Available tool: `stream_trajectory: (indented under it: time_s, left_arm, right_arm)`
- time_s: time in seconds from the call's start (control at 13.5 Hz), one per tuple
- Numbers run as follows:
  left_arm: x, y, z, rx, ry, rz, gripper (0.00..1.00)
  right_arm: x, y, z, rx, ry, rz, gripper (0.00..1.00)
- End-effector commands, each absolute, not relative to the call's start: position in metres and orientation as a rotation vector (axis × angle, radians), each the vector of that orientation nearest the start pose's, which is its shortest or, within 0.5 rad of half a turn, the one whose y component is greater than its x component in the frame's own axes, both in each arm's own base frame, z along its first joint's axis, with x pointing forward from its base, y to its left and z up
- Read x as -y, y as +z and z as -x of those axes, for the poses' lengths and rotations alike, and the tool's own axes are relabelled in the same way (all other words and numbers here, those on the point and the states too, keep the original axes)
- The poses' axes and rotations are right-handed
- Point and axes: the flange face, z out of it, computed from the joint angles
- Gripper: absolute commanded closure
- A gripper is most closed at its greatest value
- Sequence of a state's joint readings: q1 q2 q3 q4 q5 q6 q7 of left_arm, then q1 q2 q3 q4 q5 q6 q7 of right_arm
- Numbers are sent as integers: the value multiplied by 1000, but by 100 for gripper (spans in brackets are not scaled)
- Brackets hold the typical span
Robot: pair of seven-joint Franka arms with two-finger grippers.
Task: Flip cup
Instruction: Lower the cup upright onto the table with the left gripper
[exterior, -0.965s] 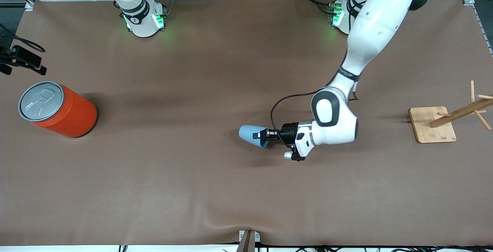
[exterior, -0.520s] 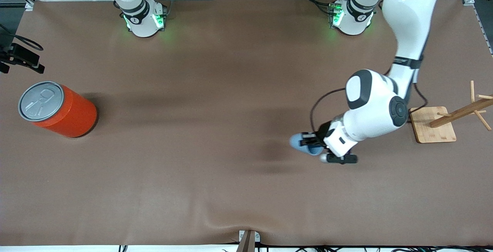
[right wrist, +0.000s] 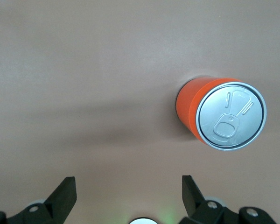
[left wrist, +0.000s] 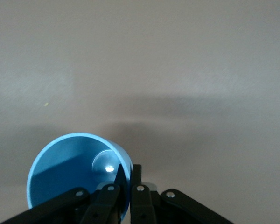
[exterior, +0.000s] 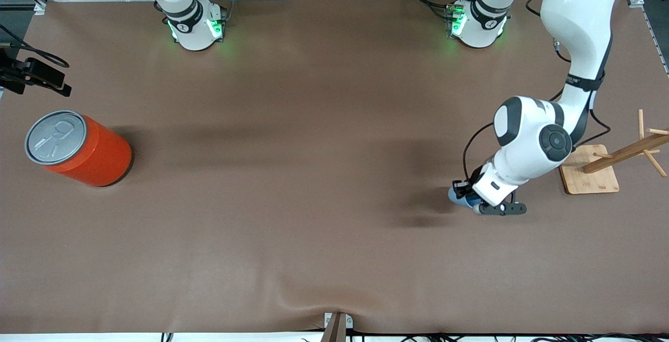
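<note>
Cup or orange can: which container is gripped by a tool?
The small light-blue cup, pinched at its rim by the left tool; the orange can stands free.

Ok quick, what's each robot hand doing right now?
Left hand: closed, holding the blue cup by its rim.
Right hand: open, holding nothing.

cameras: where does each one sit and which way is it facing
Front view: high across the table, facing both arm bases; shows both arms, the left end effector shut on the cup, the orange can, the wooden stand.
Left wrist view: on the left wrist, looking down into the cup; its fingers pinch the rim.
Right wrist view: on the right wrist, above the can; open end effector.
Shared: cup; can.
</note>
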State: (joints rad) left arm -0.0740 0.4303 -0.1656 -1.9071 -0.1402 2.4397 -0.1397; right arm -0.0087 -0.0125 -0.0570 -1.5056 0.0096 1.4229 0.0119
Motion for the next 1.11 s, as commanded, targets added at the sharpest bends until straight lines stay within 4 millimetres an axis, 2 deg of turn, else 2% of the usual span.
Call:
stream_trajectory:
  time_s: [0.0,0.15,0.45,0.59,0.82,1.04]
  left_arm:
    - [131,309,-583,8,-157,3236,100]
    - [122,306,-566,55,-151,3178,100]
    - [117,296,-540,117,-168,3127,100]
    - [107,295,-537,122,-192,3118,100]
    - [107,289,-534,121,-214,3125,100]
    - [93,281,-532,156,-241,3128,100]
  right_arm:
    - [39,659,-532,-122,90,3121,0]
    - [39,660,-534,-33,80,3123,0]
    - [39,660,-534,-31,80,3123,0]
    - [39,660,-533,-28,82,3123,0]
    - [39,659,-532,-12,94,3122,0]
    - [39,659,-532,36,96,3120,0]
